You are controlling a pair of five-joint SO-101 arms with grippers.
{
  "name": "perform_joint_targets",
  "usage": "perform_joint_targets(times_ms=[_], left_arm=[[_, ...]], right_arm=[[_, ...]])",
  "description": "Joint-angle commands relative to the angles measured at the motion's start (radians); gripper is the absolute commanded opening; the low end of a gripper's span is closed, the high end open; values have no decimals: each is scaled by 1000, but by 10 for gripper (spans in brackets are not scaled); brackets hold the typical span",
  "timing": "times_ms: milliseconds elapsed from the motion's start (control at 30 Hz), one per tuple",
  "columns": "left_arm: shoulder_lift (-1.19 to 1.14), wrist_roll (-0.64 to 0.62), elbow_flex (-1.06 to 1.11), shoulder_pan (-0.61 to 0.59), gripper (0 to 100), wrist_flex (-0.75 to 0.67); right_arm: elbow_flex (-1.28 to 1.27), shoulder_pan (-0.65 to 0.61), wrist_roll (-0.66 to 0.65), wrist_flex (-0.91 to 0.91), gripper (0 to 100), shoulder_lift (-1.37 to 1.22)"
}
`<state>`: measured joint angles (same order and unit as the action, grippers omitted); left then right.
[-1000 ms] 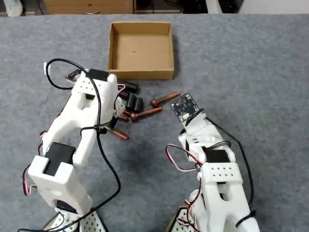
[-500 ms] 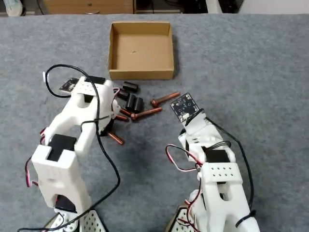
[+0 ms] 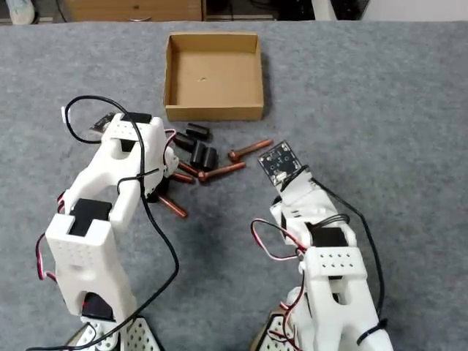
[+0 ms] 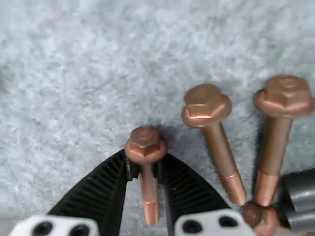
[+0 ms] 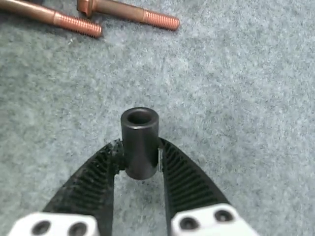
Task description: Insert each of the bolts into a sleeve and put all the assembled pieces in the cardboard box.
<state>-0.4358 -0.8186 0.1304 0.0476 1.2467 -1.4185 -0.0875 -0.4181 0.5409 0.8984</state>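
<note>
The setting reads as a robotics lab or maker's workbench. A grey felt-like mat covers the table under a cardboard box. In front of the box stand the left arm and right arm, white plastic builds with bare looping wires and an exposed circuit board. Loose bolts and sleeves lie just beside the box, and a wooden drawer unit runs beyond it.

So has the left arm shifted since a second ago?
Yes. In the high view the left arm has drawn slightly to its left and back from the cardboard box, toward its own base.
</note>
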Motion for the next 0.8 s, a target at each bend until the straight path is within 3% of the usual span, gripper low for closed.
perform_joint_targets(times_ms=[0,67,167,267,367,567,767], left_arm=[[16,261,-49,-71,18,58],[54,425,-106,-55,18,110],[166,454,-184,-43,18,170],[360,563,-252,-32,18,229],[570,632,-244,-32,18,250],[977,707,-115,-40,19,264],[1336,810,75,-40,19,256]], right_arm=[[-5,-41,11,-23,2,25],[-1,-85,11,-17,2,25],[25,-165,18,26,2,25],[82,-211,20,97,2,25],[186,-209,74,270,2,25],[535,-214,353,732,2,25],[722,-259,370,939,2,74]])
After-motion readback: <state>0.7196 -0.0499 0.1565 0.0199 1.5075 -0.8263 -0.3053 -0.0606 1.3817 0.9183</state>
